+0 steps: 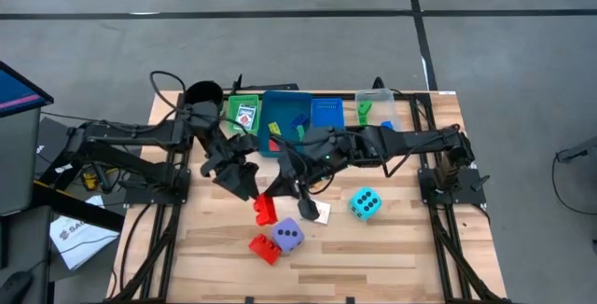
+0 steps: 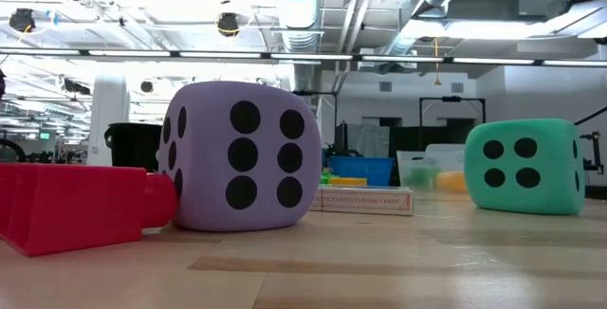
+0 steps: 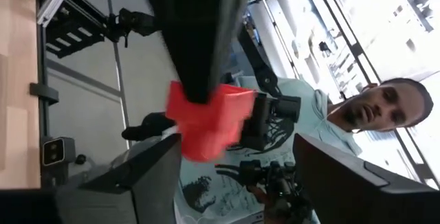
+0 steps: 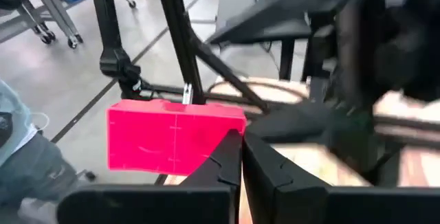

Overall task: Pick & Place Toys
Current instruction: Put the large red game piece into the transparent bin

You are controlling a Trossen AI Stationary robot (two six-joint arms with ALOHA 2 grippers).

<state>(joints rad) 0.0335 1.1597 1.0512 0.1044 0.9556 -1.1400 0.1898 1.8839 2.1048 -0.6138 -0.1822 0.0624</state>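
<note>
Two arms, both near-black, built from boxy links. Left arm (image 1: 140,136): black cable looping free above its wrist end. Right arm (image 1: 410,143): same finish, dark cabling bunched along the forearm. Each base sits on a black tubular frame at the table side. Right gripper (image 4: 242,157): matte black fingers (image 4: 223,165), wedge-shaped, with small notched steps along their inner edges. Left gripper (image 3: 234,176): broad, flat, dark grey fingers (image 3: 148,172) with bevelled edges.
</note>
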